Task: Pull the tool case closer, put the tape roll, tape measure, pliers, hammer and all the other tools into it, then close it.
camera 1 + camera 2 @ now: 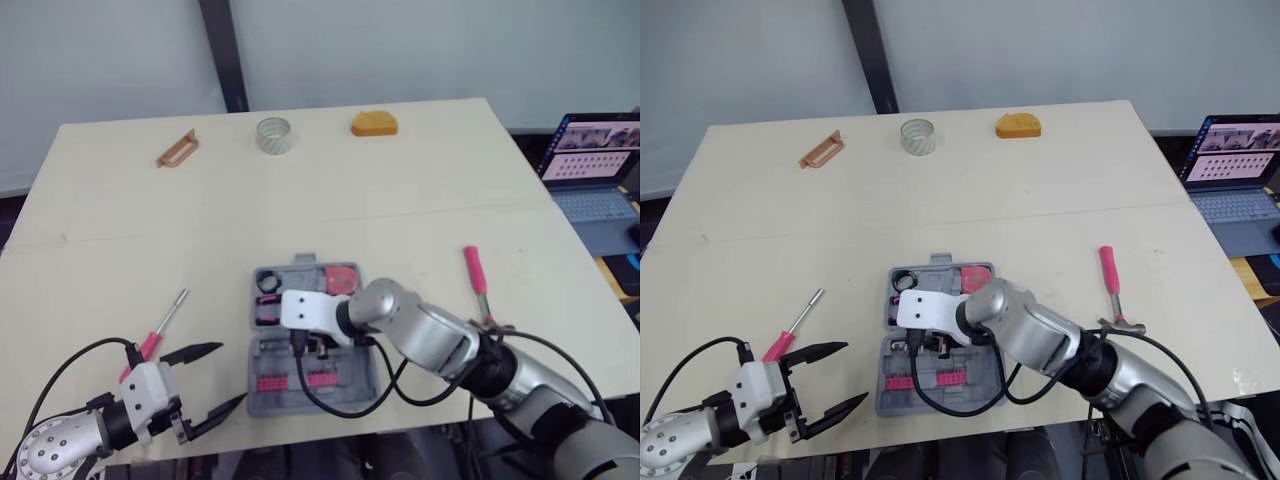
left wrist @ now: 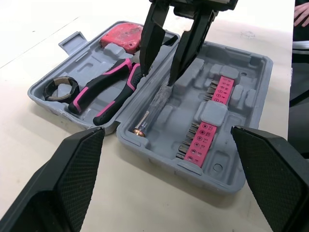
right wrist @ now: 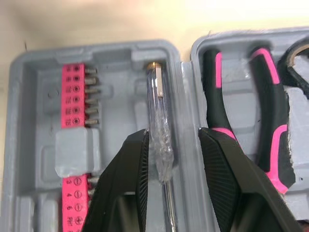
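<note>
Fingers: right gripper spread astride clear screwdriver; left gripper spread, idle.
Screwdriver: lying in slot of tool case.
Technique: rise straight up, avoiding nudging it from slot.

A pale wooden table with a seam across its middle fills the scene under even light. Beyond its far edge stands a light grey-blue wall, crossed by a dark slanted post. An open laptop sits off to the right.
</note>
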Controlling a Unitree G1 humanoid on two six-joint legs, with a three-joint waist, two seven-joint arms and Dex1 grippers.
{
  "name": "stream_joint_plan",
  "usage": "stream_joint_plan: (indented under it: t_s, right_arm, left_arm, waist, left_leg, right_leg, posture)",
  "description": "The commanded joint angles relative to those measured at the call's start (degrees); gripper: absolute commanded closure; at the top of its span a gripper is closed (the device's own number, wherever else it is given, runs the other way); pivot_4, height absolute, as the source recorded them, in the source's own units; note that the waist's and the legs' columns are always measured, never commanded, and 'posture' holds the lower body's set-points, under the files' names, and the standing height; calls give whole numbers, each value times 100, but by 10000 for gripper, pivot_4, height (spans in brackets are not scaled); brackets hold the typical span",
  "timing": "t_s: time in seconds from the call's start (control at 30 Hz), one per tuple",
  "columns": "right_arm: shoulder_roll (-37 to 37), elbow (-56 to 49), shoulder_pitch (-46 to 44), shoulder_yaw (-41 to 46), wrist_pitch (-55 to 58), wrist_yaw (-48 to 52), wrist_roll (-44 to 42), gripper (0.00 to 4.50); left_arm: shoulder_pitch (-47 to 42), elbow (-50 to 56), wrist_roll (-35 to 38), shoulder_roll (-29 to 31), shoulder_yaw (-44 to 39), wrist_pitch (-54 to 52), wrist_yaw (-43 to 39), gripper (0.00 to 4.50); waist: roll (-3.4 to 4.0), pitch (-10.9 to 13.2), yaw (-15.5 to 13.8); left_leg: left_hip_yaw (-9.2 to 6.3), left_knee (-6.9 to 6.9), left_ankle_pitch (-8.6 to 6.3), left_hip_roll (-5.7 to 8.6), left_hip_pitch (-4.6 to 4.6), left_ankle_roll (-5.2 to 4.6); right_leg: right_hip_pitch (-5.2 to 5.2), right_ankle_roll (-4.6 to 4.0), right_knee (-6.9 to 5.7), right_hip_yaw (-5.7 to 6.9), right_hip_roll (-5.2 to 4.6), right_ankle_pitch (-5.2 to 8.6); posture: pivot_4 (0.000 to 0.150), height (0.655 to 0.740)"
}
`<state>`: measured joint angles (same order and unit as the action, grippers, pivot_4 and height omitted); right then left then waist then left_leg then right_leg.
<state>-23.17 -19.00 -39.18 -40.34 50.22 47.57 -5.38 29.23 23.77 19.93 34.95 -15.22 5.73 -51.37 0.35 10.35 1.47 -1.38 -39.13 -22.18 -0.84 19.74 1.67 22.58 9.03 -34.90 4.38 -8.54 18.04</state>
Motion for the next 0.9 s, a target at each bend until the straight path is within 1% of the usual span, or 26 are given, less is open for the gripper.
stream_joint_plan:
  t_s: [0.03, 0.1, 0.2, 0.3, 0.57, 0.9]
  right_arm:
    - [180, -159, 469, 803, -1022, 30, -434, 44648]
    - [214, 43, 817, 1055, -1489, 125, -586, 44648]
    - [36, 511, 1149, 998, -2191, 378, -465, 44648]
    - [29, 880, 1243, 934, -2519, 519, -392, 44648]
    - [263, 1497, 1269, 842, -2916, 543, -104, 44648]
    - [306, 2000, 1321, 775, -3220, 532, 273, 44648]
  left_arm:
    - [-104, 19, -12, 25, 30, 11, 40, 0]
    - [-202, -16, -36, 17, 76, 7, 54, 0]
    - [-354, -89, -68, 18, 125, 12, 68, 0]
    - [-483, -211, -79, 36, 123, 48, 65, 0]
    - [-581, -294, -97, 36, 121, 91, 43, 0]
    - [-627, -370, -77, 94, 61, 112, -4, 0]
  waist:
    - [-1, -1, 7]
    - [-4, -2, 10]
    - [-8, -4, 9]
    - [-7, -4, 13]
    - [-7, -4, 18]
    - [-9, -5, 14]
  left_leg:
    - [2, 0, 0, 0, 0, 0]
    - [12, 0, 0, 0, -4, 0]
    - [16, 1, -1, -1, -11, -1]
    - [22, 1, -1, -2, -16, -2]
    - [27, 2, -1, -5, -23, -2]
    - [29, 0, -2, -6, -26, -1]
  right_leg:
    - [0, 0, 0, 0, 0, 0]
    - [0, 1, -3, -1, -1, 0]
    - [-4, 1, -5, -1, -1, 0]
    - [-3, 0, -6, -1, -1, -1]
    - [-3, 0, -8, 0, -1, -1]
    - [-6, 0, -8, 0, -2, -1]
  posture:
    - [1500, 7400]
    - [1500, 7400]
    - [1500, 7400]
    - [1500, 7400]
    - [1500, 7400]
    - [1500, 7400]
